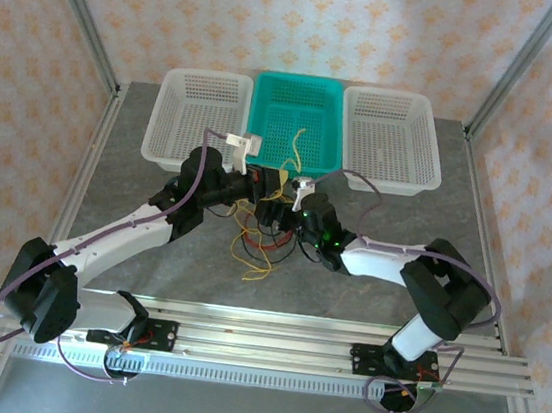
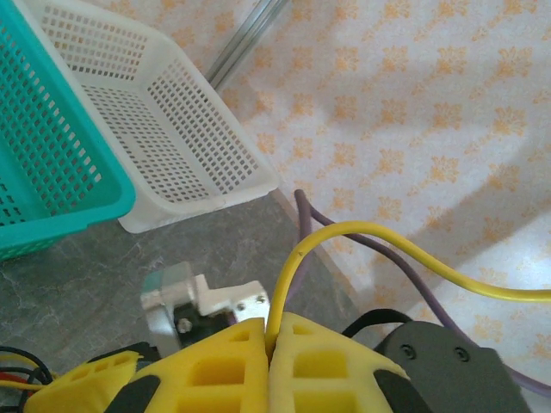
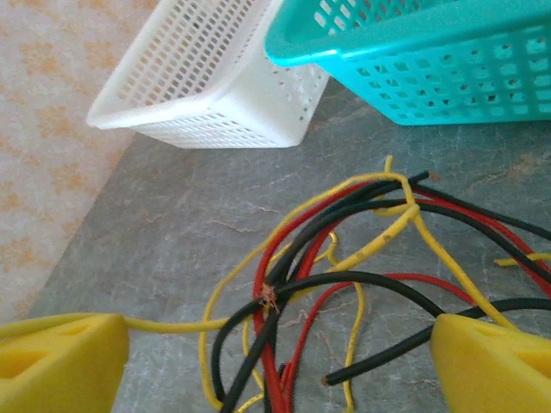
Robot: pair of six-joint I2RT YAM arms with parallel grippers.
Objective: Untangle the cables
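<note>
The cables (image 1: 261, 247) lie as a tangle of yellow, red and black wire on the grey table between the two arms. My left gripper (image 2: 271, 334) is shut on one yellow cable (image 2: 387, 241), which arches up out of the pads and away to the right. It hangs high above the tangle's far side (image 1: 255, 189). My right gripper (image 3: 280, 361) is open wide, its yellow fingers (image 3: 65, 366) on either side above the knot of cables (image 3: 297, 288). One yellow strand runs against its left finger. The teal basket (image 1: 268, 105) is empty.
Three baskets stand in a row at the back: a white one (image 1: 198, 116) on the left, the teal one in the middle, another white one (image 1: 390, 140) on the right. Purple arm cables (image 1: 360, 180) loop near both wrists. An aluminium rail (image 1: 270, 339) borders the near edge.
</note>
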